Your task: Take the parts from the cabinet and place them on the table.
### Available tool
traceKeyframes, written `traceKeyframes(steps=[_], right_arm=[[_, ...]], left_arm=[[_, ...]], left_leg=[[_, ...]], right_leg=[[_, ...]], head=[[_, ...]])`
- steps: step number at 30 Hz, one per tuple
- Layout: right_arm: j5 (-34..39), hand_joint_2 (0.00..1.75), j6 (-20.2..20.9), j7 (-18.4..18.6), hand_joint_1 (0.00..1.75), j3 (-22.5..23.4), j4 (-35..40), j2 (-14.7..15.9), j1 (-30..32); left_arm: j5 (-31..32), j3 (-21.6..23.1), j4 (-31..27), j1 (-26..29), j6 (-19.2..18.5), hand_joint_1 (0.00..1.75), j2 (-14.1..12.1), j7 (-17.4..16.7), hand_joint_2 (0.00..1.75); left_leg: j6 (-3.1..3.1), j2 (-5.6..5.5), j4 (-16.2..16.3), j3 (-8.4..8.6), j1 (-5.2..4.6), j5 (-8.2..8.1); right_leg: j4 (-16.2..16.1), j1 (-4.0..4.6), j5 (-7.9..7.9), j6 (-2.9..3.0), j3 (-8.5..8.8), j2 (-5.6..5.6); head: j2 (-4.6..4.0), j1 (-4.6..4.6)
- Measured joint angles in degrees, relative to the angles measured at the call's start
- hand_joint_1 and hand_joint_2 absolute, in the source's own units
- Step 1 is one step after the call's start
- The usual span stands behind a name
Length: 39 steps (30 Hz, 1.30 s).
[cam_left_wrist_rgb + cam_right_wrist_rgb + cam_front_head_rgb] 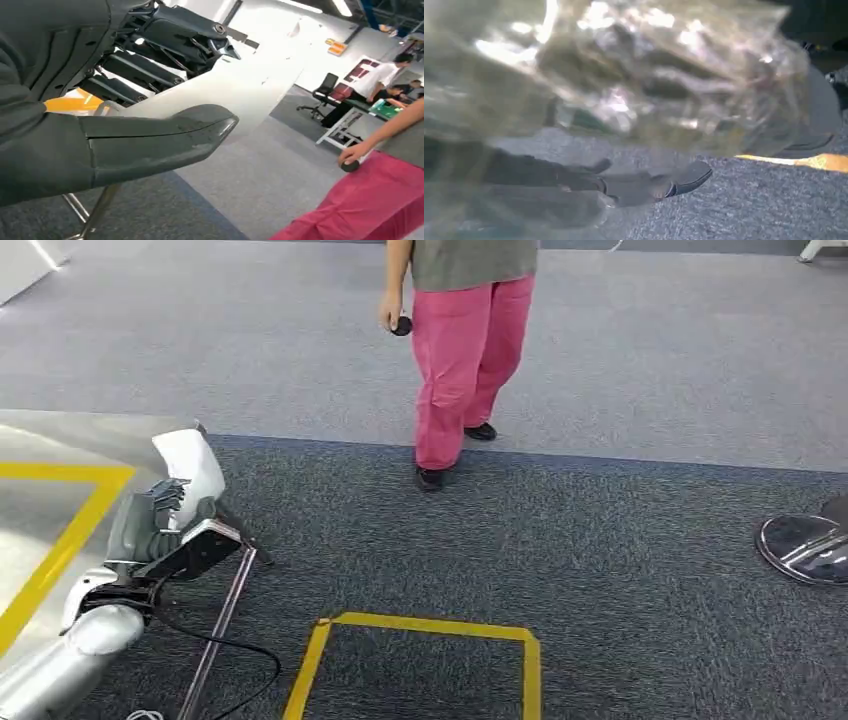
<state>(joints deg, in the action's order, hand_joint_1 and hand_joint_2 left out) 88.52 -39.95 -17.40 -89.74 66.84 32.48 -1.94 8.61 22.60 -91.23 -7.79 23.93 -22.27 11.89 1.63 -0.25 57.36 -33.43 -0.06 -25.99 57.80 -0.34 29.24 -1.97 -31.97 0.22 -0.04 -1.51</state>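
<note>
At the near left, the left hand (165,525) holds a part (190,465) above a metal stand (222,625) on the floor. A taped square (420,660) lies on the carpet just right of the stand, near the front. Beyond the square a person (465,360) stands at centre, holding a small object (401,326). A chair base (805,548) sits at the far right. In the right wrist view, a bag (634,70) lies close against the right hand (624,187), over the carpet.
</note>
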Motion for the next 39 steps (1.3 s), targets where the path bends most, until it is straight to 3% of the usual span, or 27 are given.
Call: traceKeyframes(steps=[1,4,5,6,7,9,11,14,16,17,19,20,21,22,24,25,27,29,30,31,32,34,35,36,37,39], right_arm=[[0.0,0.00,0.0,0.0,0.00,0.0,0.0,0.0,-0.1],[0.0,0.00,0.0,0.0,0.00,0.0,0.1,0.0,0.0],[0.0,0.00,0.0,0.0,0.00,0.0,0.1,0.0,0.0],[0.0,0.00,0.0,0.0,0.00,0.0,0.1,0.0,0.1],[0.0,0.00,0.0,0.0,0.00,0.0,0.1,0.0,0.1],[0.0,0.00,0.0,0.0,0.00,0.0,0.1,0.0,0.1],[0.0,0.00,0.0,0.0,0.00,0.0,0.1,0.0,0.0],[0.0,0.00,0.0,0.1,0.00,0.0,0.1,0.0,0.1],[0.0,0.00,0.0,0.1,0.00,0.0,0.1,0.0,0.1],[0.0,0.00,0.0,0.1,0.00,0.0,0.1,0.0,0.1],[0.0,0.00,0.0,0.1,0.00,0.0,0.1,0.0,0.0],[0.0,0.00,0.0,0.1,0.00,0.0,0.1,0.0,0.0],[0.0,0.00,0.0,0.1,0.00,0.0,0.1,0.0,0.1],[0.0,0.00,0.0,0.1,0.00,0.0,0.1,0.0,0.1],[0.0,0.00,0.0,0.1,0.00,0.0,0.1,0.0,0.1],[0.0,0.00,0.0,0.1,0.00,0.0,0.1,0.0,0.1],[0.0,0.00,0.0,0.1,0.00,0.0,0.1,0.0,0.0],[0.0,0.00,0.0,0.1,0.00,0.0,0.2,0.0,0.1],[0.0,0.00,0.0,0.1,0.00,0.0,0.2,0.0,0.0],[0.0,0.00,0.0,0.1,0.00,0.0,0.2,0.0,0.0],[0.0,0.00,0.0,0.0,0.00,0.0,0.2,0.0,-0.1],[0.0,0.00,0.0,0.0,0.00,0.0,0.2,0.0,-0.1],[0.0,0.00,0.0,0.0,0.00,0.0,0.2,0.0,0.0],[0.0,0.00,0.0,0.0,0.00,0.0,0.2,0.0,0.0],[0.0,0.00,0.0,0.1,0.00,0.0,0.2,0.0,0.1],[0.0,0.00,0.0,0.1,0.00,-0.1,0.2,0.1,0.1]], left_arm=[[0.0,0.0,0.0,-0.2,0.0,1.75,0.0,0.0,1.75],[0.0,0.1,0.0,-0.1,0.0,1.75,0.0,0.1,1.75],[0.0,0.2,0.0,-0.1,0.0,1.75,0.0,0.1,1.75],[0.0,0.2,0.0,0.0,0.0,1.75,0.0,0.1,1.75],[0.0,0.2,0.0,0.0,0.0,1.75,0.0,0.1,1.75],[0.0,0.2,0.0,0.0,0.0,1.75,0.0,0.1,1.75],[0.0,0.2,0.0,-0.2,0.0,1.75,0.0,0.1,1.75],[0.0,0.2,0.0,-0.2,0.0,1.75,0.0,0.1,1.75],[0.0,0.2,0.0,-0.2,0.0,1.75,-0.1,0.1,1.75],[0.0,0.1,0.0,-0.3,0.0,1.75,-0.1,0.1,1.75],[0.0,0.2,0.0,-0.1,0.0,1.75,-0.1,0.1,1.75],[0.0,0.2,0.0,0.1,0.0,1.75,-0.1,0.1,1.75],[0.0,0.2,0.0,0.2,0.0,1.75,-0.1,0.1,1.75],[0.0,0.2,0.0,0.2,0.0,1.75,-0.1,0.1,1.75],[0.0,0.2,0.0,0.2,0.0,1.75,-0.1,0.1,1.75],[0.0,0.2,0.0,0.2,0.0,1.75,-0.1,0.1,1.75],[-0.1,0.1,0.0,-0.1,0.0,1.75,-0.1,0.1,1.75],[-0.1,0.2,0.0,0.0,0.0,1.75,-0.2,0.1,1.75],[-0.1,0.1,0.0,0.0,0.0,1.75,-0.3,0.1,1.75],[-0.1,0.1,0.0,0.0,0.0,1.75,-0.3,0.1,1.75],[-0.1,0.1,0.0,-0.3,0.0,1.75,-0.3,0.1,1.75],[-0.1,0.2,0.0,-0.4,0.0,1.75,-0.3,0.1,1.75],[-0.1,0.2,0.0,-0.4,0.0,1.75,-0.2,0.1,1.75],[-0.1,0.3,0.0,-0.3,0.0,1.75,-0.2,0.1,1.75],[-0.1,0.3,0.0,-0.2,0.0,1.75,-0.2,0.1,1.75],[-0.1,0.3,0.0,-0.3,0.0,1.75,-0.2,0.1,1.75]], left_leg=[[0.40,0.00,0.0,0.27,-0.04,-0.19],[0.92,0.02,0.0,0.49,-0.28,-0.59],[0.96,0.01,0.0,0.58,-0.35,-0.73],[0.95,-0.02,0.0,0.80,-0.40,-0.89],[0.88,-0.10,0.0,1.12,-0.42,-1.15],[0.55,-0.15,0.0,2.13,-0.40,-1.80],[-0.04,-0.20,0.4,2.25,-0.74,-2.36],[-0.60,-0.17,0.2,2.31,-0.57,-2.46],[-1.40,-0.07,2.1,1.77,-0.43,-4.01],[-1.69,-0.05,5.4,0.13,-0.33,-5.64],[-2.07,-0.03,14.9,-5.07,-0.10,-9.45],[-2.16,-0.03,18.4,-7.27,0.00,-10.05],[-2.19,-0.03,18.6,-7.93,0.08,-8.92],[-2.16,-0.03,16.8,-7.43,0.11,-6.80],[-1.83,0.01,7.3,-3.48,0.14,-0.40],[-1.49,0.15,2.9,-1.77,0.11,1.41],[-0.96,0.16,1.2,-0.97,-0.27,-0.03],[-0.54,0.02,1.2,-1.13,-0.47,-0.15],[-0.16,-0.05,0.5,-0.61,-0.26,0.06],[0.13,-0.01,0.1,-0.04,-0.03,0.11],[0.55,0.04,0.0,0.27,-0.01,-0.15],[0.86,0.07,0.1,0.46,-0.13,-0.41],[0.95,0.07,0.1,0.52,-0.21,-0.55],[0.98,0.05,0.1,0.68,-0.25,-0.71],[0.94,0.01,0.1,0.95,-0.25,-0.92],[0.68,-0.06,0.1,1.81,-0.22,-1.51]], right_leg=[[2.1,0.08,1.24,-0.13,-0.89,-0.05],[15.9,-0.02,6.59,-0.48,-8.59,-0.06],[18.3,-0.02,6.68,-0.50,-10.32,-0.06],[17.7,-0.02,5.34,-0.49,-10.60,-0.06],[14.4,-0.02,2.58,-0.44,-9.45,-0.06],[3.6,-0.02,-3.34,-0.19,-4.41,-0.08],[-0.1,0.19,-2.64,0.28,-1.91,0.01],[0.1,0.41,-2.46,1.06,-2.00,0.14],[-0.4,0.05,-2.43,1.77,-1.33,0.06],[-0.4,0.05,-2.28,2.03,-1.16,0.05],[-0.4,0.15,-1.94,2.42,-0.86,0.01],[-0.4,0.19,-1.75,2.44,-0.71,0.01],[-0.4,0.19,-1.55,2.39,-0.42,0.04],[-0.4,0.19,-1.33,2.35,-0.10,0.06],[-0.3,0.18,-0.74,2.12,0.93,0.11],[-0.4,0.18,-0.47,1.90,1.06,0.15],[-0.1,0.40,-0.23,1.21,0.63,0.24],[-0.5,0.22,-0.23,0.65,0.73,0.02],[-0.5,0.37,0.10,0.12,0.99,-0.08],[0.3,0.18,0.61,0.02,0.44,-0.07],[3.4,0.20,2.22,-0.05,-0.99,-0.11],[13.5,0.06,6.07,-0.32,-6.81,-0.12],[17.5,0.07,6.96,-0.43,-9.52,-0.12],[18.6,0.07,6.28,-0.46,-10.78,-0.11],[17.0,0.07,4.27,-0.47,-10.56,-0.12],[7.9,0.03,-1.64,-0.31,-6.80,-0.14]], head=[[-0.02,0.29],[0.00,0.44],[0.00,0.50],[0.00,0.42],[0.00,0.48],[0.00,0.48],[0.00,0.51],[0.00,0.48],[0.00,0.26],[0.00,0.18],[0.00,0.18],[0.00,0.20],[0.00,0.18],[0.00,0.18],[0.00,0.16],[-0.02,0.22],[0.00,0.18],[0.00,0.20],[0.00,0.20],[0.00,0.20],[0.00,0.46],[0.00,0.61],[0.00,0.59],[0.00,0.64],[0.00,0.59],[0.00,0.61]])
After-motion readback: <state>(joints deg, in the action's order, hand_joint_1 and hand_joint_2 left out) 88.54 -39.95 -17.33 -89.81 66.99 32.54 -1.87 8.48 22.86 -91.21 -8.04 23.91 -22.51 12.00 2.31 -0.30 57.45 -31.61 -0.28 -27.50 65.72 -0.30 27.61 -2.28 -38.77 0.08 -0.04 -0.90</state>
